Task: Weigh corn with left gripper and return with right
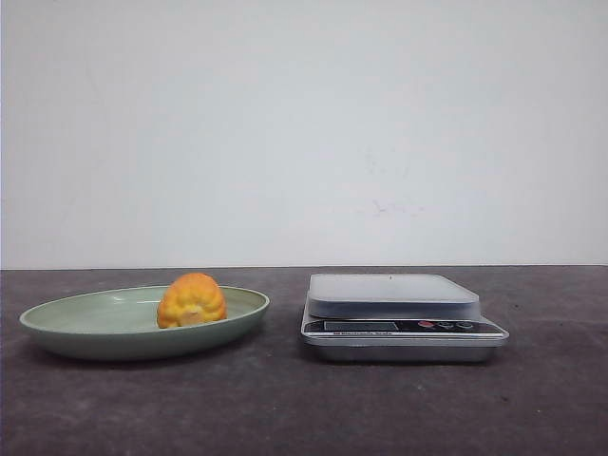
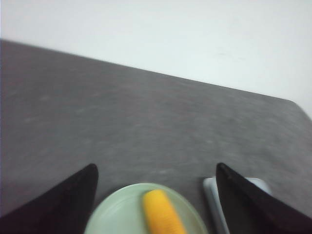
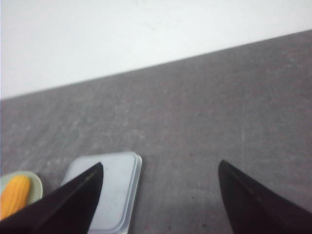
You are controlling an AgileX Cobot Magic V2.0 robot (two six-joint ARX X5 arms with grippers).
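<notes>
1. At the left of the front view, a shallow, round, pale green plate (image 1: 114,328) rests on the dark grey, matte table (image 1: 285,408).
2. The corn (image 1: 192,300), a short, stubby yellow-orange cob piece with rows of kernels, lies inside the plate, right of the plate's middle, one rounded end turned toward the camera.
3. Just right of the plate, and apart from it, stands a flat silver kitchen scale (image 1: 404,318) with a pale rectangular platform and a dark display strip on its front edge. Nothing lies on the platform.
4. Neither arm shows in the front view.
5. In the left wrist view, the left gripper (image 2: 156,204), with two black wedge-shaped fingers, hovers with its fingers spread wide. The corn (image 2: 163,214) appears between them, lower down on the plate (image 2: 117,214), untouched. A corner of the scale (image 2: 212,202) shows beside one finger.
6. In the right wrist view, the right gripper (image 3: 158,200) also has its black fingers held wide apart and grips nothing. The scale platform (image 3: 117,190) lies partly behind one finger, and the corn (image 3: 13,195) sits further off at the picture's edge.
</notes>
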